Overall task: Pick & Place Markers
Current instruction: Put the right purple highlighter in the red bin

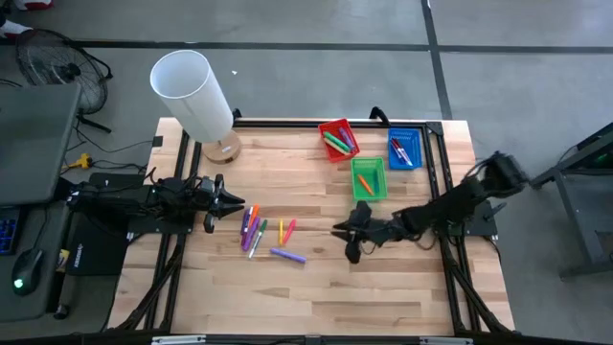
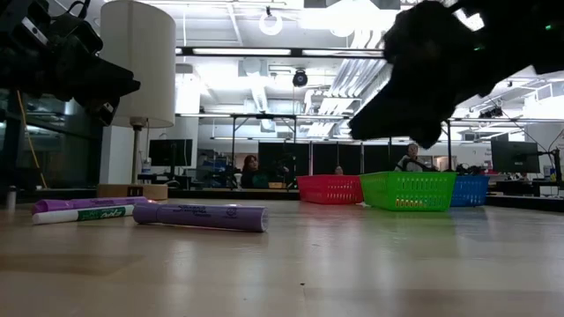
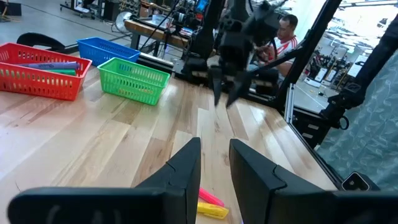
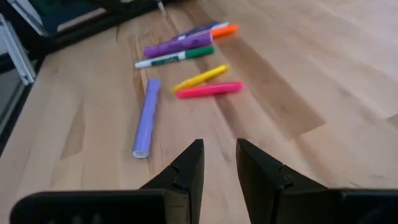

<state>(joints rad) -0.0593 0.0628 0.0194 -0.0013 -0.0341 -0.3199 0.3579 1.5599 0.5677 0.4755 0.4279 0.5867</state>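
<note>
wooden bench (image 1: 402, 287) carries loose markers (image 1: 255, 230) mid-surface, nearer the left end effector (image 1: 230, 203), long axes mostly crosswise to it. right end effector (image 1: 347, 240) hovers well apart. both hold nothing, fingers narrowly parted.

The table (image 1: 316, 287) is seen whole from overhead; from its surface it is viewed level, close to a purple marker (image 2: 201, 216). Past each wrist's jaws the loose markers (image 4: 186, 56) are seen ahead — shared by all views.
</note>
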